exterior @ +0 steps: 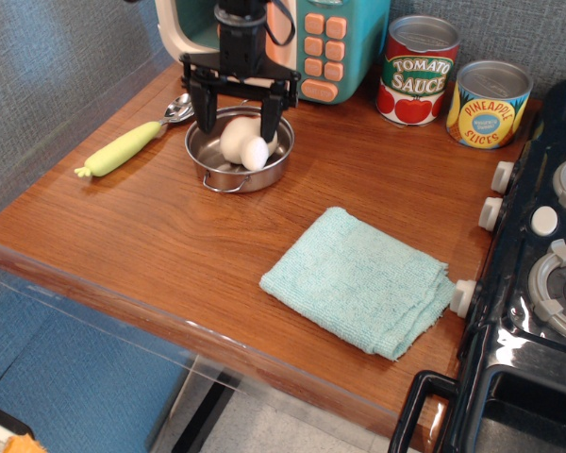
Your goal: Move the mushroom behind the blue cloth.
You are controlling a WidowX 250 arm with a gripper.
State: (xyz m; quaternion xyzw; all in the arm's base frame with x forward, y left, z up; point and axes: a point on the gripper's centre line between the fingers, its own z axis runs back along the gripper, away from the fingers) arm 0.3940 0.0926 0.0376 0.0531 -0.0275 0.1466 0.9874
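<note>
Nearest me, at about five o'clock on the wooden counter (151, 236), I see the blue cloth (360, 280) lying flat and folded, its right corner just beside the white knob of the black toy stove (538, 283) at three o'clock. Farther in, toward eleven o'clock, the steel pot (239, 151) sits on the counter, well apart from the cloth. The mushroom (245, 142) lies tipped on its side inside the pot. My gripper (238, 121) hangs over the pot with its black fingers (207, 111) spread wide, one on each side of the mushroom, grasping nothing. At ten o'clock the yellow-green spoon (132, 142) rests just left of the pot. Beyond, at twelve o'clock, stands the toy microwave (307, 38); at one o'clock, the tomato sauce can (418, 71) and pineapple can (489, 104).
</note>
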